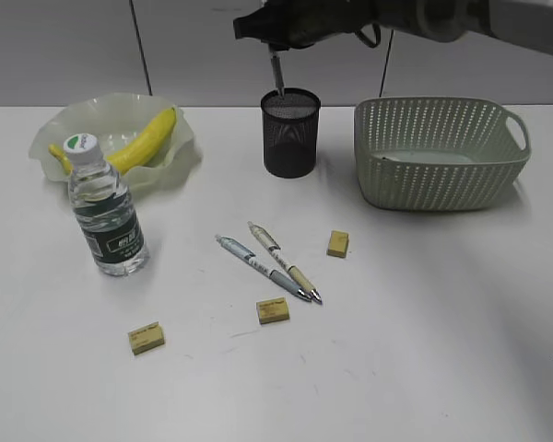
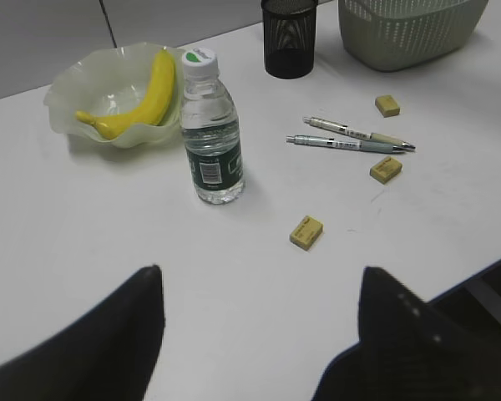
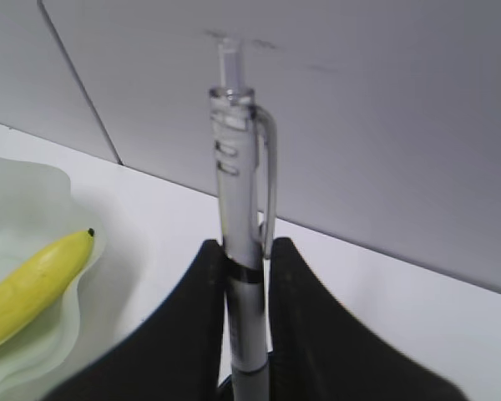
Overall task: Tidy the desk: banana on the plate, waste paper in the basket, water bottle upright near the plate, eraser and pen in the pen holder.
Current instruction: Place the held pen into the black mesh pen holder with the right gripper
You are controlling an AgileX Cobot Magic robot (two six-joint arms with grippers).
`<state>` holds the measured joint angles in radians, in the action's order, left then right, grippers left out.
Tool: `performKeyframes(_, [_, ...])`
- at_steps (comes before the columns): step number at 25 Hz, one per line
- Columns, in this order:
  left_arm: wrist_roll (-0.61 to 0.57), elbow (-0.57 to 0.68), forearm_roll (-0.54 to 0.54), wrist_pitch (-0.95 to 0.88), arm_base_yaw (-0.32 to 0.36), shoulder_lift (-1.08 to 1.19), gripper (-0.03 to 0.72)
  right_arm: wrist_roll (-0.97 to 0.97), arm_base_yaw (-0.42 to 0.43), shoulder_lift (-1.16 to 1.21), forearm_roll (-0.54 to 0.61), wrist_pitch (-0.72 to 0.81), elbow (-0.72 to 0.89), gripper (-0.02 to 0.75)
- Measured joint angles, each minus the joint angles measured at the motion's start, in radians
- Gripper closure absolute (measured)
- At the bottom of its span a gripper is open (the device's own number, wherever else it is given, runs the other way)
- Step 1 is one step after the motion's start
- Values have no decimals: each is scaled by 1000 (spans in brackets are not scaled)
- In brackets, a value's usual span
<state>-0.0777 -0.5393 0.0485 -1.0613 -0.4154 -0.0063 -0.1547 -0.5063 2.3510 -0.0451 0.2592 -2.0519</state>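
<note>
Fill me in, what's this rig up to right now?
Desk tidy in progress. The right claw is shut on a clear-barrelled silver pen, held upright just over the black wire-mesh pen holder. The left claw is open and holds nothing. The yellow banana lies in the ruffled pale-green plate, with the clear water bottle upright beside it. Two pens and three yellow erasers lie loose on the desk.

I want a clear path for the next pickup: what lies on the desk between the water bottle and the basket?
In the exterior view, two pens and one eraser lie between the water bottle and the basket.
</note>
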Motion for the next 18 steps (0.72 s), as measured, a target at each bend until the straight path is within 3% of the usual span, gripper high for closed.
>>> performKeyframes(12, [0, 0, -2, 0, 0, 0, 147, -6, 4, 57, 0, 58, 22, 592])
performKeyframes(15, [0, 0, -2, 0, 0, 0, 147, -7, 4, 57, 0, 101, 22, 487])
performKeyframes(18, [0, 0, -2, 0, 0, 0, 147, -7, 4, 54, 0, 146, 22, 333])
